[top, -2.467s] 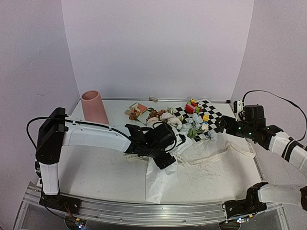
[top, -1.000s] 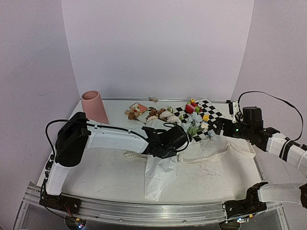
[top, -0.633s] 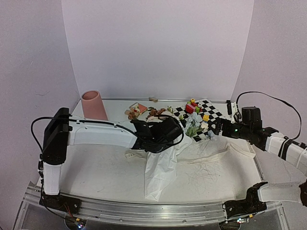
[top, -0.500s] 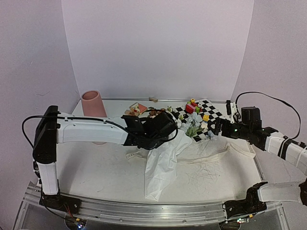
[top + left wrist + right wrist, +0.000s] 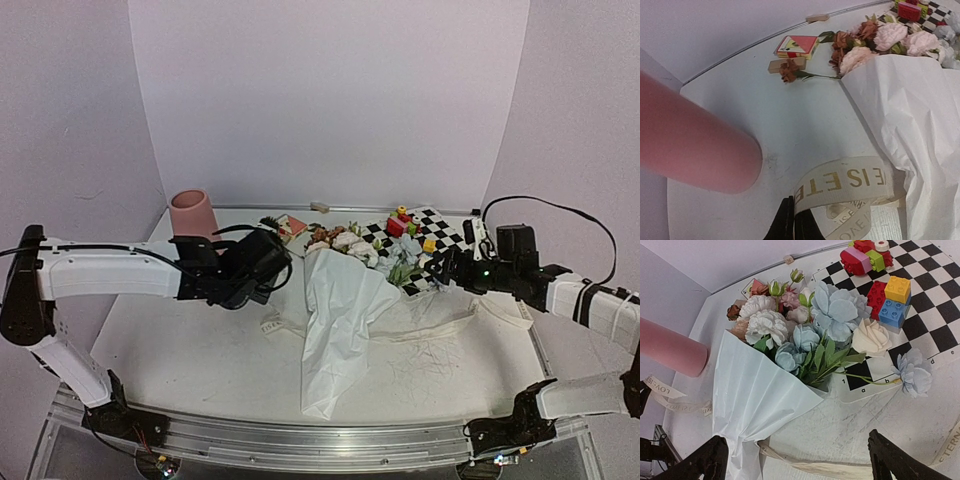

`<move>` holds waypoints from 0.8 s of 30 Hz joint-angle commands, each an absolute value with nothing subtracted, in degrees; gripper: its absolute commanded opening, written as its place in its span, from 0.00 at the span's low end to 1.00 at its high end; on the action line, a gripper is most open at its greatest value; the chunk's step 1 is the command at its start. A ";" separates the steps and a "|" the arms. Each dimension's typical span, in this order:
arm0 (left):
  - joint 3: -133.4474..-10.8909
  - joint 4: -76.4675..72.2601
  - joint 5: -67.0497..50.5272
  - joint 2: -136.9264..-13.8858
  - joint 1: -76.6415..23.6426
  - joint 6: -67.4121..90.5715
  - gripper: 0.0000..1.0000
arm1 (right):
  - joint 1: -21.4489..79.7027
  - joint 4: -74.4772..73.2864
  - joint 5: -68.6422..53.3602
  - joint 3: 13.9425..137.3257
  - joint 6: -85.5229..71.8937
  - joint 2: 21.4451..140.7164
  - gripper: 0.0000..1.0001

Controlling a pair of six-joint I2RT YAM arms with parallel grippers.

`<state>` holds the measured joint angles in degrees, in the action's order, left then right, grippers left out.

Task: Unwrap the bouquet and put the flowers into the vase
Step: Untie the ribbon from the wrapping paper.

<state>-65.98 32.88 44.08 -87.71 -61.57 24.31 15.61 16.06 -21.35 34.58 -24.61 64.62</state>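
Observation:
The bouquet [image 5: 340, 285] lies mid-table, its white paper [image 5: 755, 390] draped over the stems. Its flowers [image 5: 800, 325] fan out toward the checkered mat, and pink and rust ones [image 5: 875, 40] show in the left wrist view. My left gripper [image 5: 258, 285] is between the bouquet and the pink vase [image 5: 193, 222]. It [image 5: 792, 227] is shut on a loop of cream ribbon [image 5: 850, 180] with gold letters. The vase [image 5: 690, 145] is close on its left. My right gripper [image 5: 450, 268] hovers right of the bouquet. It [image 5: 797, 460] is wide open and holds nothing.
A checkered mat [image 5: 440, 240] at the back right carries toy blocks [image 5: 890, 295], a loose blue flower [image 5: 912, 372] and a cream rose [image 5: 870, 337]. A small card box [image 5: 797, 45], a wooden block [image 5: 785, 64] and a loose rust flower [image 5: 788, 71] lie behind the bouquet. More ribbon [image 5: 440, 330] trails right.
My left arm has swung left from over the bouquet toward the vase, drawing the ribbon along. The white paper now lies uncovered. The right gripper stays open and has edged slightly left.

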 commanded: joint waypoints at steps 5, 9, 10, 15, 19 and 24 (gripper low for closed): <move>-55.77 34.52 44.19 -74.87 -56.71 38.41 0.06 | 17.67 18.46 -23.70 34.49 -26.90 66.56 0.98; -52.12 35.75 44.46 -70.85 -54.15 42.53 0.04 | 18.63 18.46 -23.35 35.34 -27.06 67.71 0.98; -51.41 36.01 44.46 -70.07 -53.48 43.41 0.04 | 18.82 18.46 -23.30 35.49 -27.08 68.00 0.98; -48.99 38.85 45.66 -66.55 -50.11 49.04 0.04 | 19.86 18.51 -22.97 35.98 -27.29 69.21 0.98; -48.70 47.46 52.30 -63.65 -49.24 61.88 0.09 | 21.19 19.24 -22.62 35.45 -28.06 70.06 0.98; -47.89 53.86 57.18 -59.41 -49.22 71.13 0.97 | 23.72 20.17 -21.31 35.08 -29.03 71.34 0.97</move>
<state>-48.89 46.63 50.55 -63.34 -49.43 60.44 21.92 18.50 -22.01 34.22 -27.81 70.46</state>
